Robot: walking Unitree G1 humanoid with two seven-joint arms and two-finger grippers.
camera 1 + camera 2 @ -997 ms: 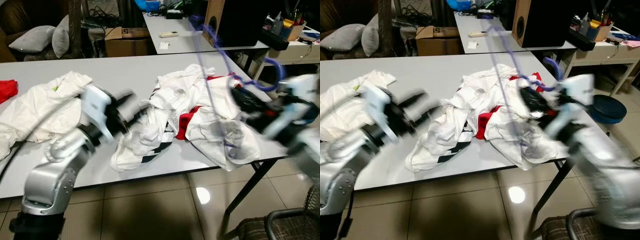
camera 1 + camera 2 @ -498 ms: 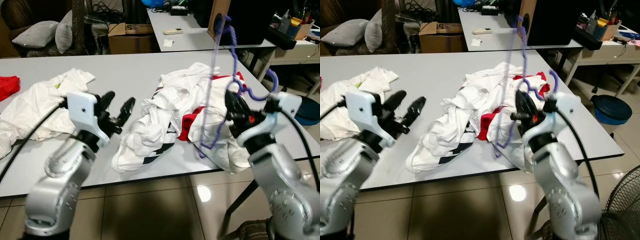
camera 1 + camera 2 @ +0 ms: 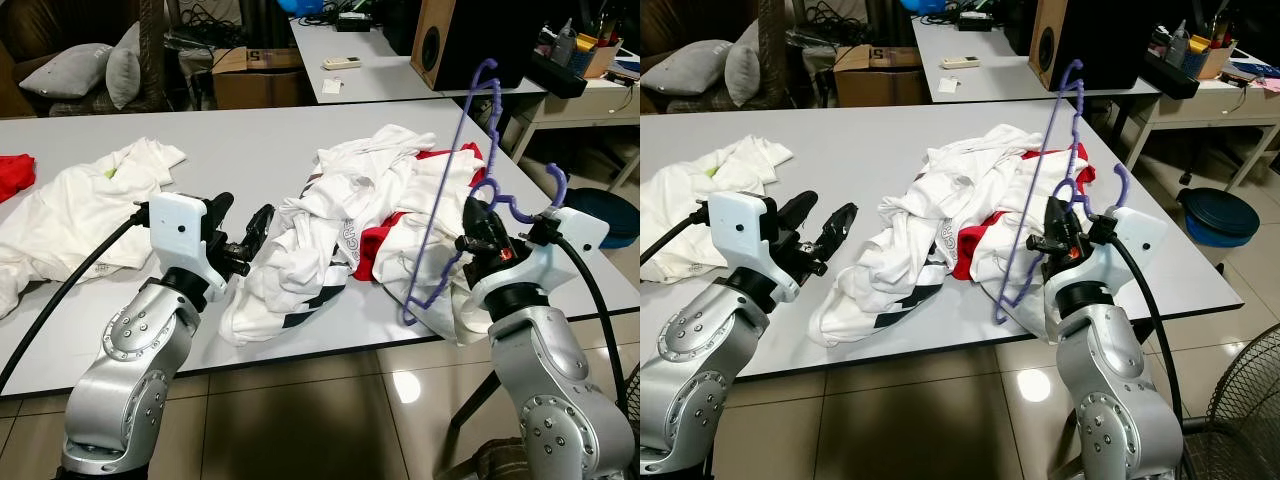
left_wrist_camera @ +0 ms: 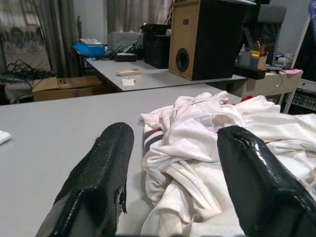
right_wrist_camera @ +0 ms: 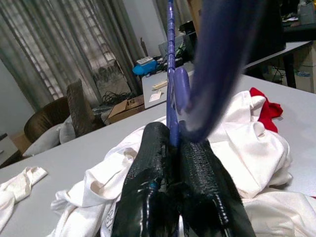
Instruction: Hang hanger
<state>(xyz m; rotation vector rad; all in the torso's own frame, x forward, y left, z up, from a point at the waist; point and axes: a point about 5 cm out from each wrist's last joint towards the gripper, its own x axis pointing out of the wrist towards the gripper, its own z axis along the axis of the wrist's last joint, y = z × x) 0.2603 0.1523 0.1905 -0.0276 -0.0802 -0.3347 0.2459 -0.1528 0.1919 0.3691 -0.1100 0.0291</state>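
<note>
Right pincer (image 3: 478, 232), forearm raised at the worktop's (image 3: 240, 140) near right edge, clamps the purple hanger (image 3: 452, 190) tilted upright above the heap of white clothes (image 3: 370, 215); left pincer (image 3: 243, 232), fingers spread wide, points level toward that heap from beside it.

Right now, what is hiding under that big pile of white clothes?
A red garment peeks from under the white clothes, with more red at the far edge. The grey table lies beneath. How far the red cloth runs, or anything else underneath, is covered.
</note>
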